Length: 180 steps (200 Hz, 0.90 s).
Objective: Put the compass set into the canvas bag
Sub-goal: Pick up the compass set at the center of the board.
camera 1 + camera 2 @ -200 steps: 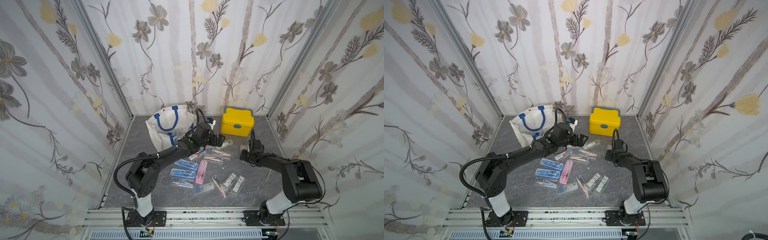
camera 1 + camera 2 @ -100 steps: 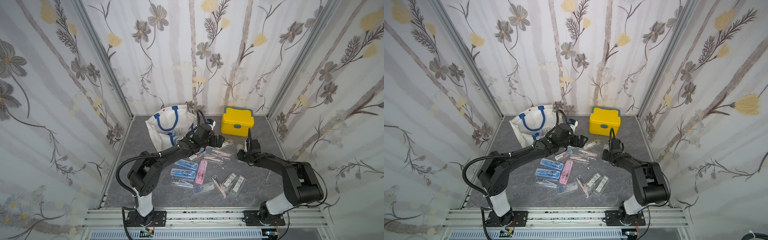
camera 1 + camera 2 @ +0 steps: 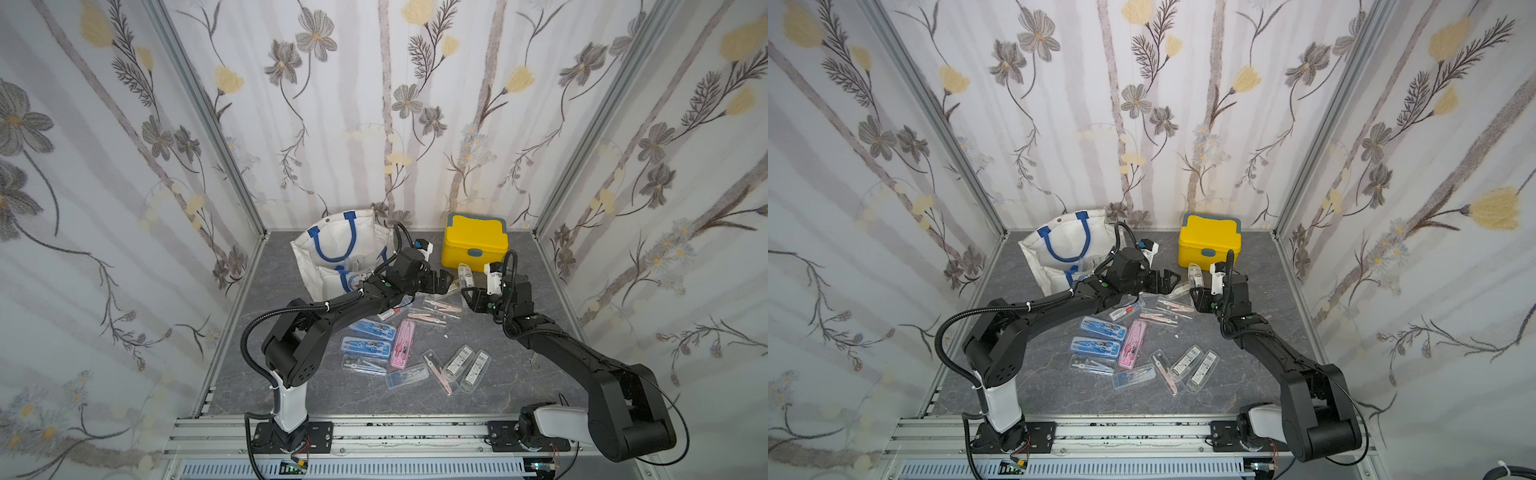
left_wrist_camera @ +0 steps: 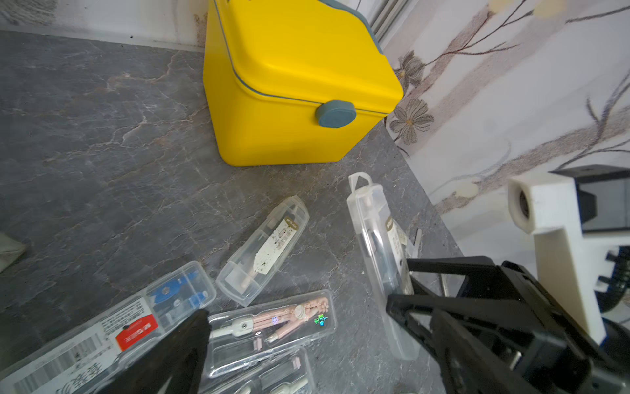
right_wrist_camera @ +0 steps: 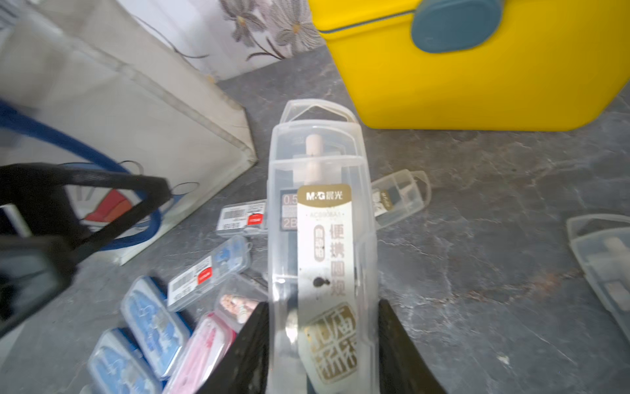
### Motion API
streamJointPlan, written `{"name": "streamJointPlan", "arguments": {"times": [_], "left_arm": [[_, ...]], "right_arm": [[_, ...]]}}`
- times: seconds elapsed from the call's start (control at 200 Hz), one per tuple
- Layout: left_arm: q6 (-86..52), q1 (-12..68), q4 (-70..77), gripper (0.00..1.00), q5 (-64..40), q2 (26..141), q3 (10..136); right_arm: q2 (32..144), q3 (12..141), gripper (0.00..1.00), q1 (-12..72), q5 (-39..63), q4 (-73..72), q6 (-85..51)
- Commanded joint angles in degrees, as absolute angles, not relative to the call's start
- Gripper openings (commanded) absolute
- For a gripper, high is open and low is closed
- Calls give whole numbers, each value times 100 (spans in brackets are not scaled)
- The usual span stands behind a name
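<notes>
We find the right gripper (image 5: 324,344) clamped on the clear plastic compass set case with a gold label (image 5: 320,211). It holds the case clear of the grey marbled tabletop (image 3: 498,374); a second ago it sat lower and farther from the left gripper (image 3: 441,281). That gripper stays spread wide and empty, just beside the case. The white canvas bag with blue handles (image 3: 332,249) lies behind it.

Grey marbled tabletop (image 3: 511,395) — canvas bag (image 3: 332,249); yellow box (image 3: 473,245); scattered compass cases (image 3: 365,345).

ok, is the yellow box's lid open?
No, the yellow box is shut: its lid sits flush on the body, with the grey-blue clasp across the seam.
</notes>
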<state>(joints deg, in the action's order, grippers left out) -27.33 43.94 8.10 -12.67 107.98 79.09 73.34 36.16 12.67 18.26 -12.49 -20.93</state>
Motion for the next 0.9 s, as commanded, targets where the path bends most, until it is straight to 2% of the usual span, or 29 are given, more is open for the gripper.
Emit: {"name": "streamJointPlan", "arguments": {"times": [0.0, 0.265, 0.365, 0.43, 0.635, 0.799, 0.894], "left_arm": [[-3133, 4386, 1535, 100, -1647, 10909, 8046], [-3581, 4410, 1902, 97, -1873, 11201, 8362], [-3657, 4412, 2004, 89, -1888, 11223, 8367], [-3698, 4411, 2062, 79, -1911, 11240, 8377], [-3789, 4414, 2101, 59, -2072, 11311, 8462], [-3869, 4412, 2178, 49, -2176, 11359, 8477], [-3884, 4409, 2138, 36, -2240, 11416, 8534]], "right_arm": [[7204, 3603, 41, 1331, 2380, -1913, -2064], [7154, 3630, 41, 1423, 2622, -2081, -2118], [7158, 3613, 41, 1432, 2688, -2160, -2175], [7154, 3604, 41, 1432, 2707, -2205, -2202], [7151, 3612, 41, 1430, 2733, -2254, -2206], [7150, 3608, 41, 1431, 2716, -2309, -2241], [7148, 3604, 42, 1428, 2715, -2366, -2258]]}}
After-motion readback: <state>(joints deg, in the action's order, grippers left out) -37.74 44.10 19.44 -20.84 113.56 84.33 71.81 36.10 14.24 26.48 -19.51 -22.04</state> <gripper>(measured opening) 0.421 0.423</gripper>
